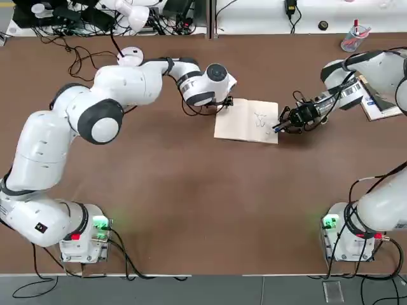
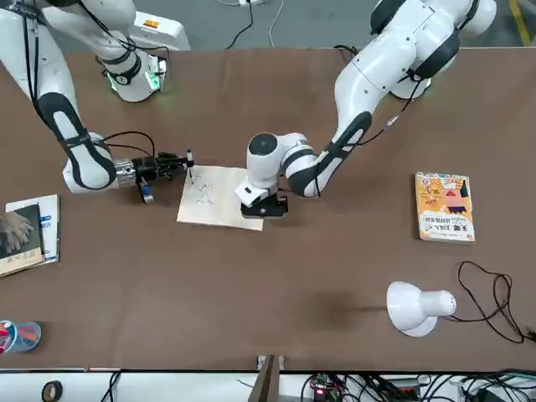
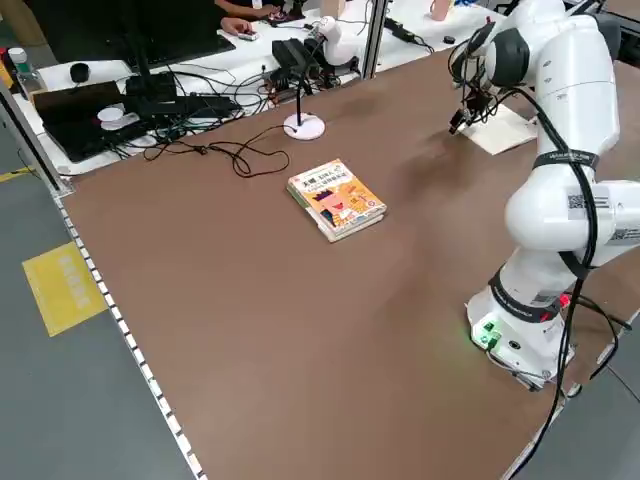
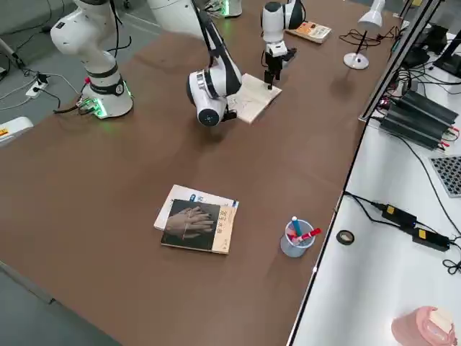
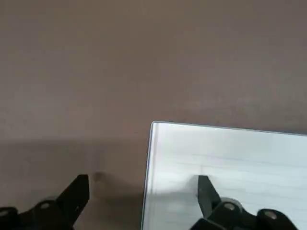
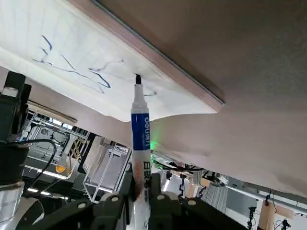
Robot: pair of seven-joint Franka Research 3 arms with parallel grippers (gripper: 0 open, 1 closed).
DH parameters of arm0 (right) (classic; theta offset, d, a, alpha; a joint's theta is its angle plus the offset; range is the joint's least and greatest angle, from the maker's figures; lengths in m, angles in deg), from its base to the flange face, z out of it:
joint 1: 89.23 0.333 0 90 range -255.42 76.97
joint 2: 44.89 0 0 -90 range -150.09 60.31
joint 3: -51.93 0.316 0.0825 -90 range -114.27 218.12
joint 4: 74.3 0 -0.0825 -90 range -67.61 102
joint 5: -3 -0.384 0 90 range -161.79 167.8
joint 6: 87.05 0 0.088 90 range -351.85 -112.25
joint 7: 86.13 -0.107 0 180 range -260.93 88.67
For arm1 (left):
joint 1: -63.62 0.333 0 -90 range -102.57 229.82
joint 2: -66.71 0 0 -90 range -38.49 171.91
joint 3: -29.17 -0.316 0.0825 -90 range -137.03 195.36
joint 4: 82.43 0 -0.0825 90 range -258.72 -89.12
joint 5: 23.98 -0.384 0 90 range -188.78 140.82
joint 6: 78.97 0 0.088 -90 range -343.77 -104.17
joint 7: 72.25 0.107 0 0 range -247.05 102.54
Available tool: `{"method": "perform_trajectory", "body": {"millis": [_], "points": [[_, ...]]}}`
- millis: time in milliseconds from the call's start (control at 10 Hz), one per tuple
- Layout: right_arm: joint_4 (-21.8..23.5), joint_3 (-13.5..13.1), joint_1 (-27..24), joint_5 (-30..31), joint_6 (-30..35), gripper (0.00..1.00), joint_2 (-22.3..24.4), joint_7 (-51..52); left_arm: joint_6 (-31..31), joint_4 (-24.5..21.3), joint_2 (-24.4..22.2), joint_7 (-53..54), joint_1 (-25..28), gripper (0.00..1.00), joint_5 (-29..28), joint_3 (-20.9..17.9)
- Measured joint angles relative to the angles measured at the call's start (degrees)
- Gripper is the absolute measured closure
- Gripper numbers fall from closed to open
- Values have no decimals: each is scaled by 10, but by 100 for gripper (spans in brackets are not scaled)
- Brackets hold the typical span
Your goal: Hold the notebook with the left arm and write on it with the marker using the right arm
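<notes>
Left gripper (image 1: pixel 224 101) fingers hidden under wrist in top view; contact with notebook (image 1: pixel 248 121) unclear there. Left wrist view: notebook cut off by frame edge. Scribbles (image 1: pixel 260 119) too small to read. Marker (image 1: pixel 280 125) mostly hidden in right gripper (image 1: pixel 286 122). Dark-covered book (image 1: pixel 380 105) cut off, partly under right arm

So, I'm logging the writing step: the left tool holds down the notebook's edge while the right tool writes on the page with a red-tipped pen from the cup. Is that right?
Not quite. The right tool is shut on the marker, a white pen with a blue band, as the right wrist view shows. The rest stands: the left tool straddles the notebook's edge, and the marker's tip is on the page.
</notes>
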Motion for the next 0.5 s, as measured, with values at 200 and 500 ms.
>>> {"method": "perform_trajectory", "body": {"millis": [200,500], "points": [[2,0,0,0,1,82,0,1,0,0,0,0,0,0,0,0],[5,0,0,0,3,82,0,2,0,0,0,0,0,0,0,0]]}}
